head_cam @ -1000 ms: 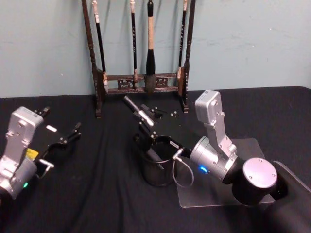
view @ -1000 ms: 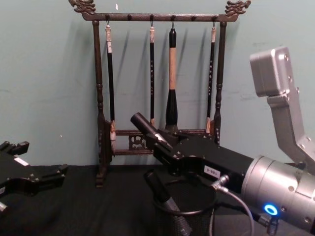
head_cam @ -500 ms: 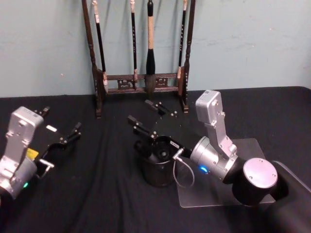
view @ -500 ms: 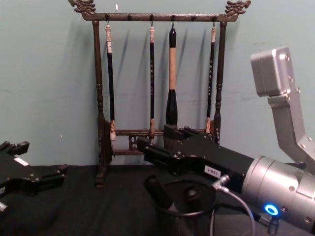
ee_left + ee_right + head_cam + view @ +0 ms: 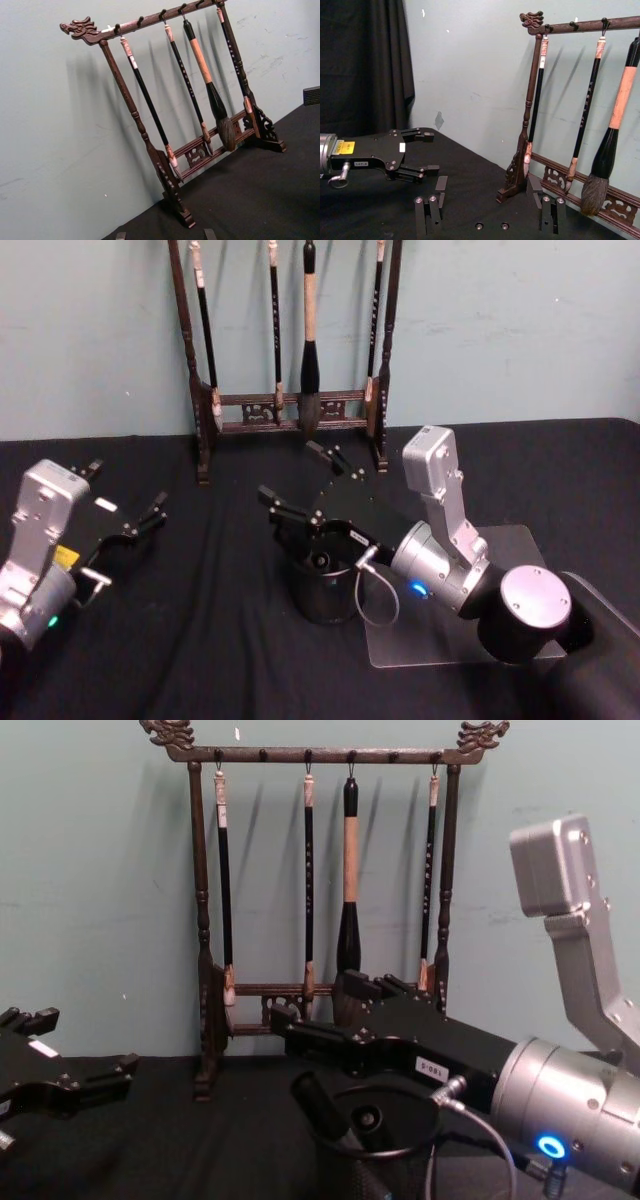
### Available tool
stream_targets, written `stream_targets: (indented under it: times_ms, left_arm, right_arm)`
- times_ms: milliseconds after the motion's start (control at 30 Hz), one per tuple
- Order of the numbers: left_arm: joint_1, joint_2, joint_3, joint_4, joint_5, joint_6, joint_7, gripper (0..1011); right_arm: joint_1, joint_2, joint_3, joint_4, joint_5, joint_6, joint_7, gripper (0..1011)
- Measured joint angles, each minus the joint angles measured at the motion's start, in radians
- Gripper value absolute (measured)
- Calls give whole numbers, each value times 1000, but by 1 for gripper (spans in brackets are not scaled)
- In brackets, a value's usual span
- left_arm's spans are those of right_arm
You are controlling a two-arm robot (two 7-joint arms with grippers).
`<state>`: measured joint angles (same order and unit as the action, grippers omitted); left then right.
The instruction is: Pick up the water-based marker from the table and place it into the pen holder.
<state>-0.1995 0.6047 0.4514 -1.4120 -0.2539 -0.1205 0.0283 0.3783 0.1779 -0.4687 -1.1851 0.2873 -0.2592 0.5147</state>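
1. Cable first, since it sits nearest me: the loop (image 5: pixel 375 602) hanging from my right wrist droops just beside the pen holder (image 5: pixel 322 602) on the near right. If I pull this arm back low, I judge the loop could snag the rim and tip the cup over.

2. The pen holder is a short black mesh cup on the black desk (image 5: pixel 220 640), and the water-based marker (image 5: pixel 322 1108) stands in it, its round dark cap showing lower inside. A second marker leans left with its dark end above the rim. A leaning marker in a light cup is easy to knock out.

3. My right hand (image 5: pixel 303 482) hangs directly above the cup, spread wide and holding nothing. The near finger (image 5: pixel 282 507) lies close over the leaning marker's raised end, as the chest view shows. Any drop or sideways swing from here could clip that end and drag the marker out, so I judge a straight lift to be the safe way clear.

4. My left hand (image 5: pixel 127 502) is parked well apart at the far left of the desk, also spread and empty, and poses no risk.

5. Farthest off, the tall wooden brush rack (image 5: pixel 288 410) stands against the wall beyond my right hand. Reaching forward while lifting could strike its foot or set the hanging brushes (image 5: pixel 349 885) swinging.
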Motion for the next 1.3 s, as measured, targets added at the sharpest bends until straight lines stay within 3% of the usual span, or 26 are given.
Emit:
stream_targets:
  times_ms: [400,933,1300]
  left_arm:
    - [0,0,0,0,0,0,0,1009]
    - [0,0,0,0,0,0,0,1009]
    - [0,0,0,0,0,0,0,1009]
  right_arm:
    - [-27,11,13,-37,5,16,-20,1002]
    - [-93,34,68,-132,5,49,-99,1002]
    - [-142,37,121,-171,-24,47,-170,1002]
